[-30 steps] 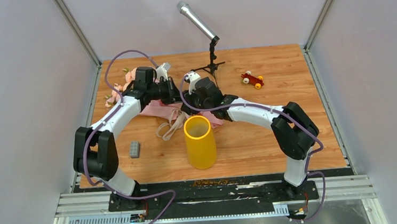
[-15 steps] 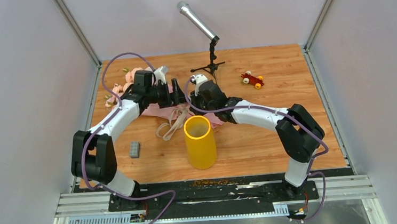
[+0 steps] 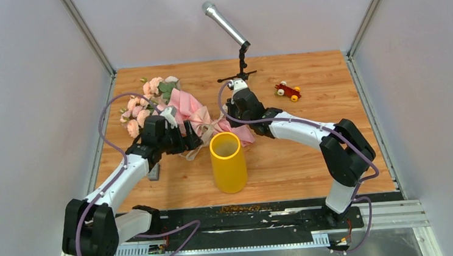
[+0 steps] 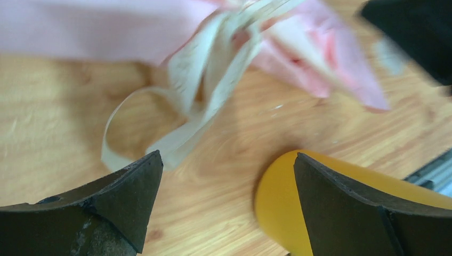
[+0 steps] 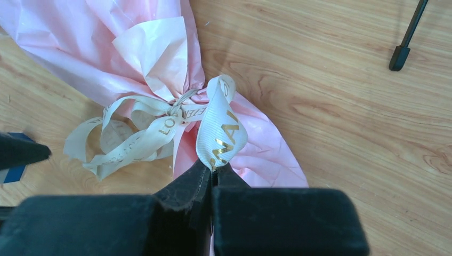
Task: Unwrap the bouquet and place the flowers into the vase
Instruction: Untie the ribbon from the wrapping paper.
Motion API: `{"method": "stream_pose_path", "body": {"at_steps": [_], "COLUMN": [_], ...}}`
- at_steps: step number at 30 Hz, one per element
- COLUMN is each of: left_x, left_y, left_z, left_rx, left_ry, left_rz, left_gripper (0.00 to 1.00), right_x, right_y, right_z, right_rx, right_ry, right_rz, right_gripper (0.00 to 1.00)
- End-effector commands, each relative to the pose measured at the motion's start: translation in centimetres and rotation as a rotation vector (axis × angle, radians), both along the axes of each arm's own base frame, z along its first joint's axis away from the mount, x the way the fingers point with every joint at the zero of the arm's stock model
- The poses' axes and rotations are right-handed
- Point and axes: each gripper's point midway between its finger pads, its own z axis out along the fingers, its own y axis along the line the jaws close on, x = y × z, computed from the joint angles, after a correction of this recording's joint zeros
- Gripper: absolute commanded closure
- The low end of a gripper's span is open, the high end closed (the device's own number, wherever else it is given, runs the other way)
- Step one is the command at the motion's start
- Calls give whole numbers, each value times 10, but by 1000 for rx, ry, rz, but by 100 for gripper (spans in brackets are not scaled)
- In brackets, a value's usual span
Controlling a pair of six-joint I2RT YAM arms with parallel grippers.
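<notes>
Bouquet [image 3: 189, 109] lies flat on the wooden table [image 3: 311, 177], left of centre and just behind the vase. Its flowers [image 3: 140, 107] fan out at the far-left end, pink and peach heads with some green leaf.

Near the table's left edge a small grey block [image 3: 153, 170] sits beside the left forearm. The left gripper [image 3: 193, 141] hangs low in front of the pink paper, its jaws spread wide and holding nothing. In its wrist view the loose beige loops of the ribbon [image 4: 197, 90] lie on the wood ahead of the fingers, touching neither.

Right of that gripper stands the vase [image 3: 227, 163], upright and yellow, its round mouth facing the overhead camera.

Past the vase's far rim, the right gripper [image 3: 225, 125] is clamped on the ribbon. Its wrist view shows the two fingertips [image 5: 197, 178] pressed together on one loop (gold lettering runs along it), just below the knot that cinches the paper.

Farther right, at the back of the table, a microphone stand [image 3: 241, 62] rises, and a small red toy car [image 3: 287, 91] sits well apart from everything else.
</notes>
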Motion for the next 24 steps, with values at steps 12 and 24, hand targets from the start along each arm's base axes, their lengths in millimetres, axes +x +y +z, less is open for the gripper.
{"method": "stream_pose_path", "body": {"at_steps": [12, 24], "left_x": [-18, -6], "left_y": [60, 39], "left_z": [-62, -78], "left_rx": [235, 188], "left_ry": [49, 109], "left_rz": [213, 139], "left_gripper": [0, 12], "right_x": [-1, -9], "right_y": [9, 21], "right_z": [42, 47], "right_rx": [121, 215], "right_ry": [-61, -39], "right_rz": [16, 70], "right_gripper": [100, 100]}}
